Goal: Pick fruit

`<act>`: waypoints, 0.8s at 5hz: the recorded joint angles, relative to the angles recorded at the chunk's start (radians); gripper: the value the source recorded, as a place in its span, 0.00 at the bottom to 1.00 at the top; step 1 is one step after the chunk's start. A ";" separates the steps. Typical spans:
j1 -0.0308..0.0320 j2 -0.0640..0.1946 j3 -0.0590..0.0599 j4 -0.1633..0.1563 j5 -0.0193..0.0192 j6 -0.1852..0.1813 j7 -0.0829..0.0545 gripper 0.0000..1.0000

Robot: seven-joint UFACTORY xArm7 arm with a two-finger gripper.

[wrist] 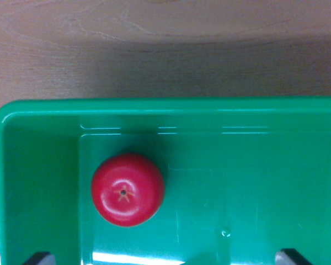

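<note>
Red fruit [128, 190] sits stem-dimple up in a green tray [38, 116] on the wooden surface [165, 49]. The hand [165, 259] shows only two dark tips, spread wide and empty, ready to descend.

**Count: 1 fruit, 1 tray, 1 table**

- Fruit: 1, a red apple [128, 190], on the tray floor toward the tray's left wall in the wrist view.
- Tray: 1, green plastic [38, 110]; top-left corner visible, the rest runs out of frame.
- Table: 1 wooden top [154, 49], beyond the tray's far rim.
- Gripper fingertips: 2 dark tips [41, 258] at the bottom edge.
</note>
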 joint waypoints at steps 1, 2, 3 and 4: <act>0.0061 0.023 0.004 -0.027 -0.0064 -0.047 -0.001 0.00; 0.0061 0.023 0.004 -0.027 -0.0064 -0.047 -0.001 0.00; 0.0124 0.046 0.009 -0.054 -0.0128 -0.094 -0.003 0.00; 0.0124 0.046 0.009 -0.054 -0.0128 -0.094 -0.003 0.00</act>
